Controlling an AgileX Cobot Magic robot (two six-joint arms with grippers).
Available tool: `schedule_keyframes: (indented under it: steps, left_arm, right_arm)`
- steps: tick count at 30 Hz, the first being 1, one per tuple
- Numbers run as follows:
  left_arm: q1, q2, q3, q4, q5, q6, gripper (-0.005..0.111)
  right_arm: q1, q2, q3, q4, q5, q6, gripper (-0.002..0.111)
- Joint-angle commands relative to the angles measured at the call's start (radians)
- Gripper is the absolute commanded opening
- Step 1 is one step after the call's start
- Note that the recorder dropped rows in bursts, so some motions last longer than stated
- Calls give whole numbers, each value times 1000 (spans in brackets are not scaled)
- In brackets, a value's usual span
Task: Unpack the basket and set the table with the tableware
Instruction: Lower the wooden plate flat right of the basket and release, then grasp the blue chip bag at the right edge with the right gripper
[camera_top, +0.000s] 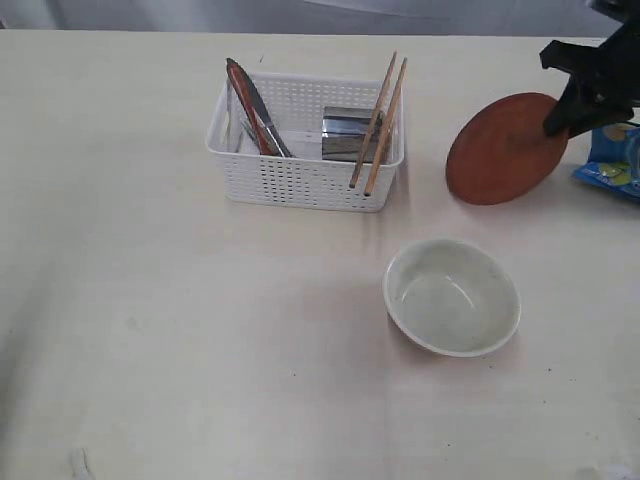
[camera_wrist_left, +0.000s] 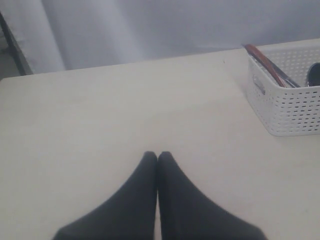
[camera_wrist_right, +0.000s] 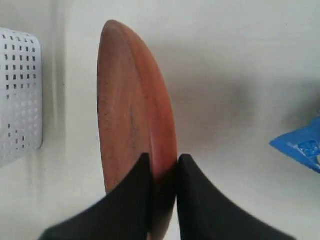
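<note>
Your right fingers (camera_wrist_right: 200, 200) pinch the tilted plate (camera_wrist_right: 130, 100) by its rim, basket (camera_wrist_right: 20, 90) on one side, chip bag (camera_wrist_right: 300, 146) opposite; your left fingers (camera_wrist_left: 130, 200) press together, empty.

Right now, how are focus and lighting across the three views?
Exterior view: even light, soft shadow beside the bowl. Left wrist view: the left gripper is blurred, the basket sharper. Right wrist view: the plate looks soft, no glare.

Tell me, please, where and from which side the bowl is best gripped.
I would grip the bowl at its rim, coming straight down from above, one finger inside and one outside the wall. It stands upright and empty on the table, nothing touches it, and its round sides give no flat hold.
</note>
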Motion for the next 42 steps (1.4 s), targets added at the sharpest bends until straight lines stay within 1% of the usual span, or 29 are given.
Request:
schedule_keyframes:
  steps: [1, 4, 7, 11, 14, 15, 16, 18, 19, 26, 28, 32, 33, 35, 37, 38, 39, 40, 42]
  left_arm:
    - [0, -3, 3, -11, -2, -5, 0]
    - [0, -3, 3, -11, -2, -5, 0]
    - [0, -3, 3, -11, -2, -5, 0]
    - [0, -3, 3, -11, -2, -5, 0]
    - [0, -3, 3, -11, -2, -5, 0]
    - [0, -3, 3, -11, -2, -5, 0]
    - [0, -3, 3, -11, -2, -5, 0]
    - [0, -3, 3, -11, -2, -5, 0]
    - [0, -3, 3, -11, -2, -5, 0]
    - [0, -3, 3, -11, -2, -5, 0]
    - [0, -3, 3, -11, -2, -5, 0]
    - [0, -3, 3, -11, -2, -5, 0]
    - [0, -3, 3, -11, -2, -5, 0]
    - [0, -3, 3, -11, -2, -5, 0]
    - [0, -3, 3, -11, -2, -5, 0]
    - [0, -3, 3, -11, -2, -5, 0]
    - [0, -3, 3, -11, -2, -5, 0]
    - [0, -3, 3, -11, -2, -5, 0]
    - [0, -3, 3, -11, -2, -5, 0]
  right_arm:
    - [36, 34, 2, 2, -19, -12, -1]
    - [61, 56, 2, -13, -56, -12, -1]
    - [61, 62, 2, -15, -84, -12, -1]
    - [61, 68, 2, -62, -61, -9, 0]
    - [61, 70, 2, -62, -57, -3, 0]
    - [61, 70, 2, -75, -55, 12, 8]
    - [61, 70, 2, -91, -55, 31, 21]
    - [61, 70, 2, -115, -55, 41, 42]
    - [61, 70, 2, -124, -55, 50, 46]
    - [61, 66, -36, -126, -35, 53, 44]
    - [61, 54, -73, -126, 4, 53, 44]
    - [61, 19, -178, -138, 144, 51, 44]
    - [61, 7, -206, -159, 144, 51, 44]
    - [59, -19, -238, -212, 144, 90, 50]
    - [59, -52, -244, -328, 144, 173, 64]
    - [59, -65, -244, -398, 144, 222, 74]
    - [59, -74, -244, -455, 144, 262, 78]
    - [59, -76, -244, -528, 144, 307, 81]
    - [59, -79, -226, -618, 144, 362, 81]
